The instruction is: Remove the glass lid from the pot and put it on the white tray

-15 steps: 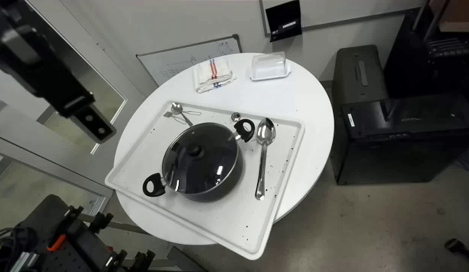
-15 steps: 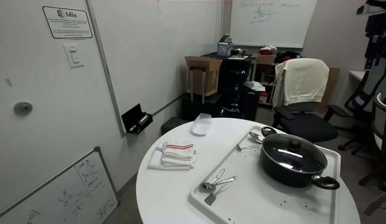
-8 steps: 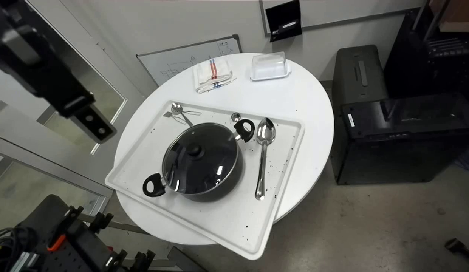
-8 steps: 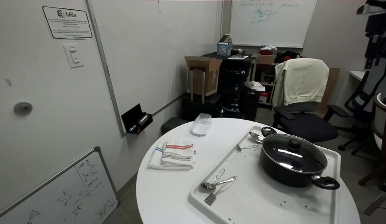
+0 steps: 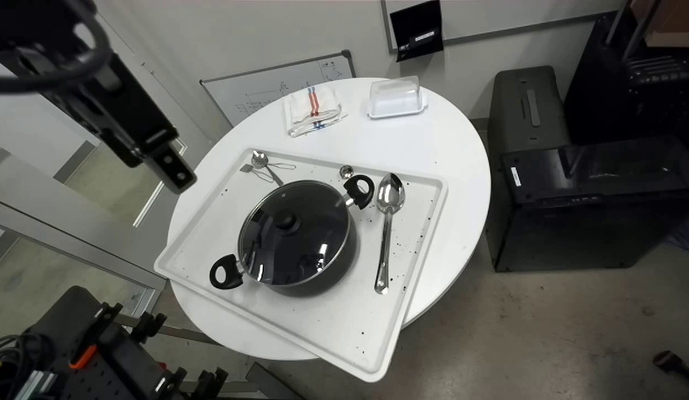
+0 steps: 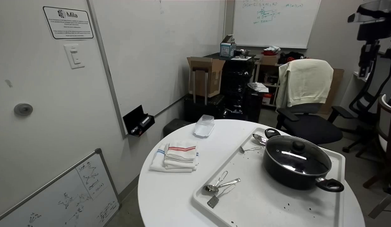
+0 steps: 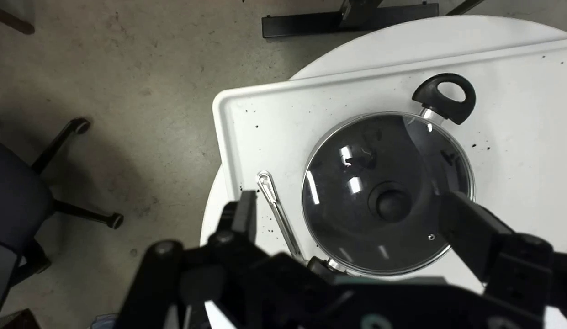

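The glass lid (image 5: 316,205) lies on the black pot (image 5: 342,266), its dark knob in the middle. Both also show in an exterior view, the lid (image 6: 312,157) and the pot wall (image 6: 282,173). The pot stands on the white tray (image 5: 344,333). My gripper (image 5: 181,176) is in the air beyond the tray's edge, above and apart from the lid; it also shows in an exterior view (image 6: 362,75). In the wrist view my gripper (image 7: 349,210) is open and empty, its fingers wide apart, with the lid (image 7: 384,146) below and the knob between them.
A large metal spoon (image 5: 384,244) lies beside the pot on the tray. Small utensils (image 5: 260,161) lie near the tray's edge. A folded towel (image 5: 313,108) and a clear-lidded dish (image 5: 397,99) stand on the round table (image 5: 461,166). The tray overhangs the table's edge.
My gripper has moved towards the pot, to the right in an exterior view, and a little lower. The lid, pot and tray have not moved.
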`<action>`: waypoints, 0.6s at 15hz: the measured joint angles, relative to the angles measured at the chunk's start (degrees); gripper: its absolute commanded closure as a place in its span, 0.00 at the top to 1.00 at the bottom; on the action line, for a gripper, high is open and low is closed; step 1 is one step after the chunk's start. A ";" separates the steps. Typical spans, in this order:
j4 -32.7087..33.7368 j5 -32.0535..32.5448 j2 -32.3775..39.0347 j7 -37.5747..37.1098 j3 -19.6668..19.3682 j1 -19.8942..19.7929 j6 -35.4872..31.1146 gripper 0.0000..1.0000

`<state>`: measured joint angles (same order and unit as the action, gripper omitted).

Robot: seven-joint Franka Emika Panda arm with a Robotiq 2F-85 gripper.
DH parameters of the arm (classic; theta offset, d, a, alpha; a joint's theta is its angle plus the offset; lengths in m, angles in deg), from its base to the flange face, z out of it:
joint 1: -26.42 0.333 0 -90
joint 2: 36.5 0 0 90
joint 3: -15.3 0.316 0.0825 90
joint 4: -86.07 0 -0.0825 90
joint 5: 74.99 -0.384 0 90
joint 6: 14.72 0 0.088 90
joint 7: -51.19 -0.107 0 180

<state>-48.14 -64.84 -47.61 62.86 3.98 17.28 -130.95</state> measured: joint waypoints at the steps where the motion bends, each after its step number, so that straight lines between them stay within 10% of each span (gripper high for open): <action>1: 0.05 0.00 1.15 0.20 0.50 0.52 -1.00 1.00; 9: 1.62 -0.13 12.59 4.22 4.14 3.36 -9.88 1.00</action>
<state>-46.52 -64.97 -35.02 67.09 8.12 20.63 -140.83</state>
